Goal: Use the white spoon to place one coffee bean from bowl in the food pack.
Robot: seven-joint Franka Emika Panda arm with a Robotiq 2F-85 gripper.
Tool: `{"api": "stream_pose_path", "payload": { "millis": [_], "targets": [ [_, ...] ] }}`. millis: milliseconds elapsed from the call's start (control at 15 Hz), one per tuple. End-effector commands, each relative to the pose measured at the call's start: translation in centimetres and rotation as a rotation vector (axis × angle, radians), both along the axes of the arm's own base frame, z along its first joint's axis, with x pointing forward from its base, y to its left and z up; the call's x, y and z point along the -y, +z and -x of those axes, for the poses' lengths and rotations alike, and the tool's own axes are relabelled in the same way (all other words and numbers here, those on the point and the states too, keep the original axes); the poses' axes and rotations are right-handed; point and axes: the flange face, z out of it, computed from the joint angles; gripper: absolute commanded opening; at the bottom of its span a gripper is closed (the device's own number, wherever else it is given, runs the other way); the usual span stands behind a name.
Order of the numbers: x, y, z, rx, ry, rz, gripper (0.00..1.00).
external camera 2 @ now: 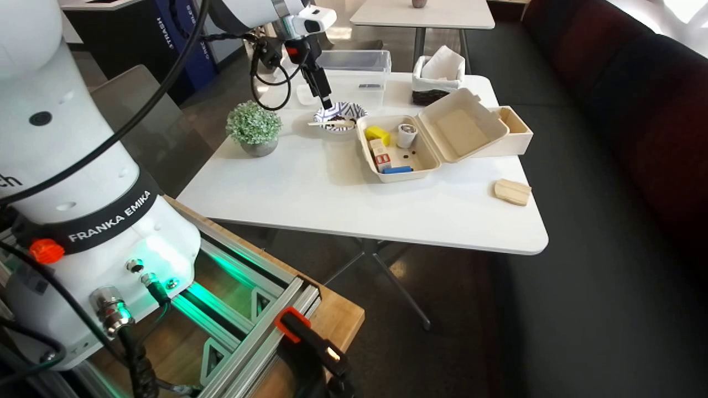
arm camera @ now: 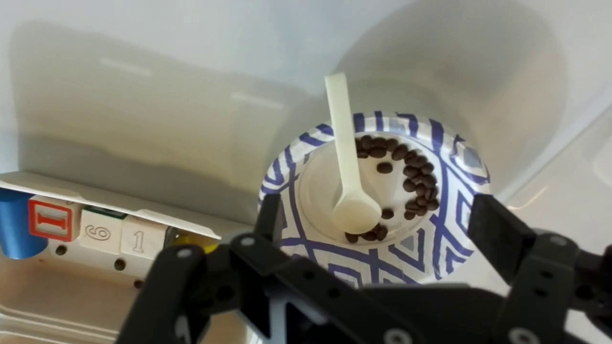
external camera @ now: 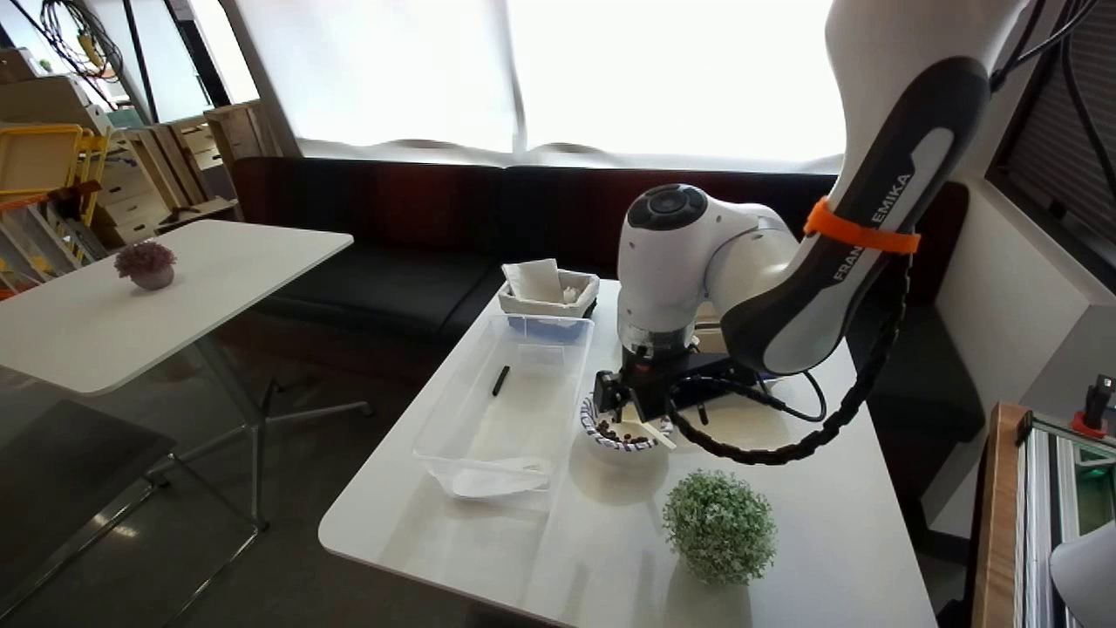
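On the surface [external camera 2: 332, 204], just inward of the clear bin [external camera: 523, 419] along the edge farthest from the robot base [external camera 2: 160, 249]: poised above the patterned bowl [arm camera: 318, 174]. Step in hand, judged: taking up the white spoon [arm camera: 348, 153]. Note in the wrist view: handle across the rim with free end overhanging, scoop down inside beside the coffee beans [arm camera: 421, 180].

Shift toward the overhanging end before lowering; should spare the rim and lessen any risk of tipping. Bring the off-centre handle midway between the fingers [arm camera: 499, 234]. Pinch slowly across its width; looks thin, may swivel.

Afterwards aim for the lone bean [arm camera: 384, 167], set apart from the heap, to keep the count at one. Carry to the food pack [external camera 2: 462, 132], found between the bowl and the edge by the bench [external camera 2: 597, 249], with lid folded back toward that edge. Note dark specks [arm camera: 119, 264] on its floor; cannot tell beans from holes.

Tool check: found gripper [arm camera: 377, 217] spread wide, with a finger to either side of the spoon. Holding nothing; touching nothing, as far as visible.
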Motion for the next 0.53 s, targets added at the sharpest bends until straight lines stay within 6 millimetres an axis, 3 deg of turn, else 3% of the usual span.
{"api": "stream_pose_path", "payload": {
  "millis": [0,467],
  "targets": [
    [-0.4,-1.6,-0.2,0.049,0.003,-0.025,1.00],
    [0.5,-4.2,-0.6,0.048,-0.022,0.012,1.00]
  ]
}}
